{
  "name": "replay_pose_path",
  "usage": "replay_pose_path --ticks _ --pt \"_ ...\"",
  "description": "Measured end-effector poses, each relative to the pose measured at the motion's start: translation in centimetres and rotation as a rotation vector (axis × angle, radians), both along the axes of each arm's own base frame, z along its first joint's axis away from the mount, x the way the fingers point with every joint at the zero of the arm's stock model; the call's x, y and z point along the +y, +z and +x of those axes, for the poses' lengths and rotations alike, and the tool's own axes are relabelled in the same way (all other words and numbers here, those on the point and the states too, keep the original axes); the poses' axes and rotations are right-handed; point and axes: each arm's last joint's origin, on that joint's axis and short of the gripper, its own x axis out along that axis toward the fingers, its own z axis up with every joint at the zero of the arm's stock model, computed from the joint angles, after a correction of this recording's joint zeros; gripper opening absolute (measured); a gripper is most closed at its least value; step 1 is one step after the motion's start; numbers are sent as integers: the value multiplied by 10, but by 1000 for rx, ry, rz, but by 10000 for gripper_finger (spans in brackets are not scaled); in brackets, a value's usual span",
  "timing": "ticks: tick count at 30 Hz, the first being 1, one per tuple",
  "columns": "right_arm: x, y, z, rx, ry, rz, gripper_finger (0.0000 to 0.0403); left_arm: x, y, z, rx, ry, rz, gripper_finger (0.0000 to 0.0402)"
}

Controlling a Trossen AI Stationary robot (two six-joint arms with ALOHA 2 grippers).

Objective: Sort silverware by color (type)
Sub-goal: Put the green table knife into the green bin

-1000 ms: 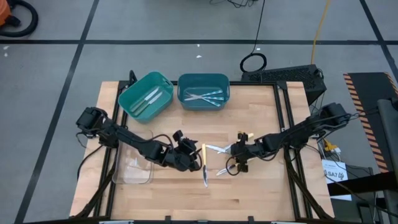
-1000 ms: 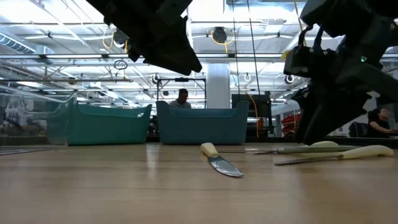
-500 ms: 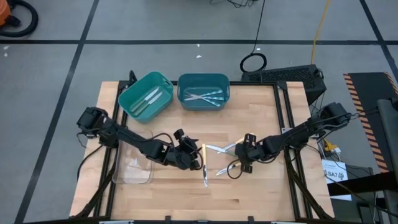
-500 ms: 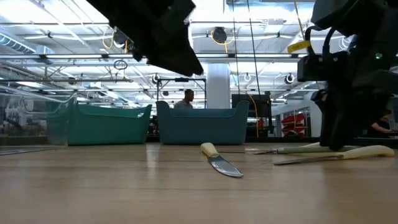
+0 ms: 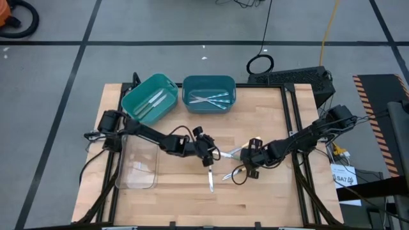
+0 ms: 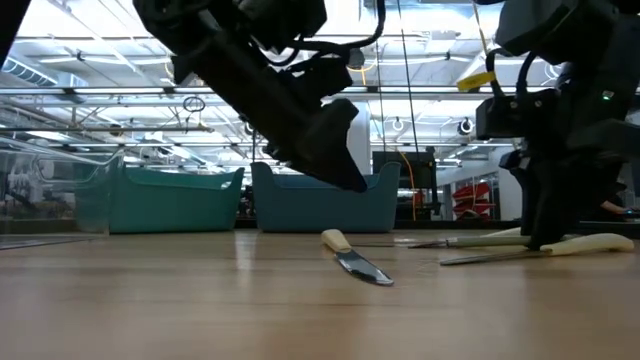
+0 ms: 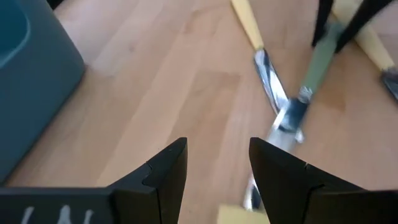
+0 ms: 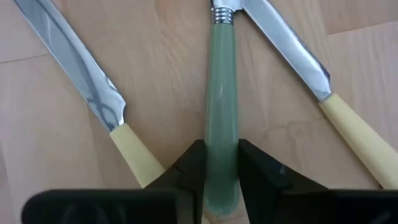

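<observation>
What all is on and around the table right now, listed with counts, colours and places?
Teal bins: two, far edge, each holding silverware.
Clear tray: one, left side.
Green-handled utensil: one, centre-right, between the right gripper's fingers.
Yellow-handled knives: two flanking the green one, a third near the table's middle.
Black cable coil: one, on the floor beyond the table.
Left gripper: open, above the middle knife.
Right gripper: closing on the green handle.

Wooden table (image 5: pixel 268 198) with bins (image 5: pixel 150 99), tray (image 5: pixel 137 172), silverware (image 5: pixel 210 176).
</observation>
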Motion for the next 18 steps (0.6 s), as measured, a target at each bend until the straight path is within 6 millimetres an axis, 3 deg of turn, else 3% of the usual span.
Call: replay_pose_path --ticks 8,18 --pt "0 2 0 -9 60 -10 65 5 5 5 -33 -101 16 181" --pt "-2 20 -6 -73 67 15 65 8 5 6 -34 -112 36 181"
